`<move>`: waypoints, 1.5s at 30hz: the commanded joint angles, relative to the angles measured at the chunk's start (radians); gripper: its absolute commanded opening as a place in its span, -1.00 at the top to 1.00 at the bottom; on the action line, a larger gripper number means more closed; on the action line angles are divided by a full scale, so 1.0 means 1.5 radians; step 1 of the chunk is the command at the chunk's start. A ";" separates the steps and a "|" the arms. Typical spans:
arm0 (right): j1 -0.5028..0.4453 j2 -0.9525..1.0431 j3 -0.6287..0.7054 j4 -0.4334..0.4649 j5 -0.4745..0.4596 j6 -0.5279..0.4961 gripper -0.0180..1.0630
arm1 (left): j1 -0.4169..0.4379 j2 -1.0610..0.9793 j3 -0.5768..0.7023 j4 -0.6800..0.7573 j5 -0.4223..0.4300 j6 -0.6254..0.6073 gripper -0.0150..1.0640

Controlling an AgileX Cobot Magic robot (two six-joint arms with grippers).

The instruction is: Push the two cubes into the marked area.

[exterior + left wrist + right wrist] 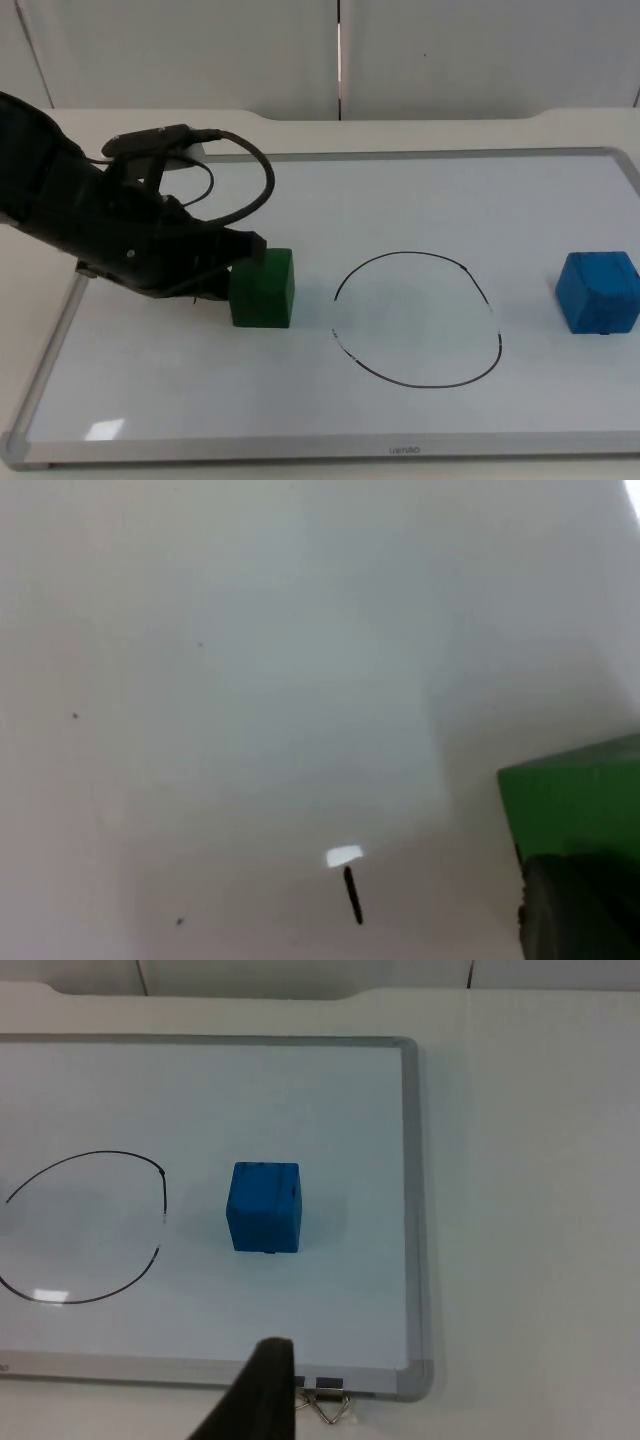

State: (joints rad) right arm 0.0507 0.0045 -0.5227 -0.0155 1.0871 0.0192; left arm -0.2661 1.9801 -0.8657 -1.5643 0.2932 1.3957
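Green cube [262,288] at centre-left, pressed by left gripper [245,250] (opening indiscernible), and blue cube [598,291] at far right, both outside marked area [417,319]; right gripper [262,1390] waiting, opening indiscernible.

A white table [300,130] runs back to a pale grey partition wall [480,55] with a bright vertical seam; overhead light glints off the whiteboard [420,200].

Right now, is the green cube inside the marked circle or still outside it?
Outside. The green cube sits left of the black circle, white board showing between them, with the left gripper against its left side.
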 commanded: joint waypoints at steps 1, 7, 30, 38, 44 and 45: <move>-0.003 -0.003 0.005 0.000 -0.005 -0.006 -0.98 | -0.005 -0.003 -0.004 -0.015 0.004 0.007 0.98; -0.003 -0.003 0.005 0.000 -0.005 -0.006 -0.98 | -0.005 -0.003 -0.004 -0.016 0.009 0.007 0.98; -0.003 -0.003 0.005 -0.001 -0.005 -0.006 -0.98 | -0.031 -0.003 -0.004 -0.030 0.006 0.008 0.98; -0.003 -0.003 0.005 -0.001 -0.005 -0.006 -0.98 | -0.050 -0.003 -0.004 -0.051 0.008 0.039 0.98; -0.003 -0.003 0.005 -0.001 -0.005 -0.006 -0.98 | -0.055 -0.003 -0.004 -0.051 0.005 0.041 0.98; -0.003 -0.003 0.005 -0.001 -0.005 -0.006 -0.98 | -0.055 -0.003 -0.004 -0.051 0.005 0.041 0.98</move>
State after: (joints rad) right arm 0.0507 0.0045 -0.5227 -0.0155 1.0871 0.0192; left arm -0.3449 1.9801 -0.8657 -1.6258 0.2958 1.4536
